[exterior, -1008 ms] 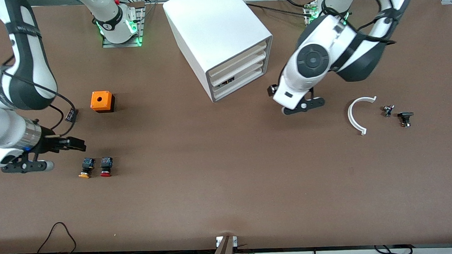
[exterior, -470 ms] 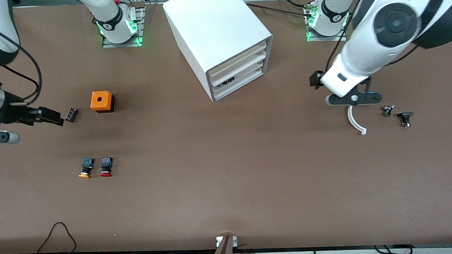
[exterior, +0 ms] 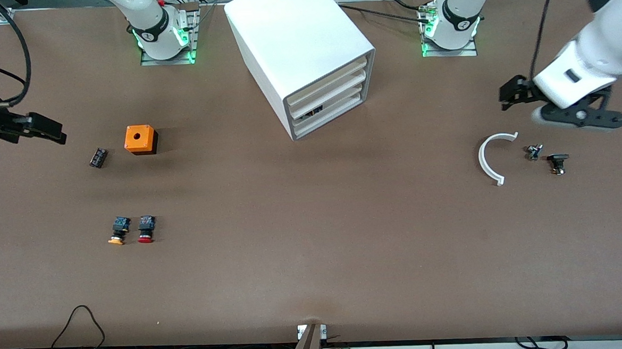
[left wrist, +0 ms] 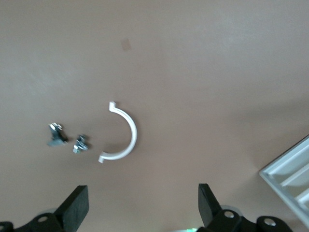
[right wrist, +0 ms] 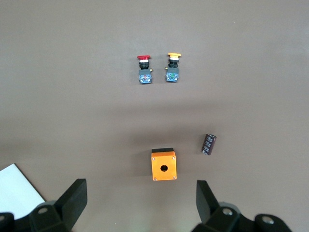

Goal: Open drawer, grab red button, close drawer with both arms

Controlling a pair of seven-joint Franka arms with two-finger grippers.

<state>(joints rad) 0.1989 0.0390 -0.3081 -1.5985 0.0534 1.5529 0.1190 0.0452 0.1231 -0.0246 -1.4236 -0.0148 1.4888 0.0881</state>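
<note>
At the middle of the table's far edge, between the two bases, we see the white cabinet, the biggest thing here, its four tray fronts facing obliquely toward the camera and the left arm's end; every drawer sits flush, so we judge the opening step not yet done. The left gripper hangs over bare table toward the left arm's end, high above the white curved piece, and its wrist view shows the fingers spread wide with nothing between them. From it the drawer fronts lie toward the middle of the table, and this arm is the one they face, so we would give it the pull. The right gripper hangs over the right arm's end of the table, its fingers likewise wide and empty. Near it sit the orange cube and a small dark cylinder. The button lies well nearer the camera than that gripper, on its side, touching nothing, just beside the orange-capped button. Its long axis runs toward the camera, red cap at the near end, black body pointing back at the bases, so the right arm is plainly nearer to it.
</note>
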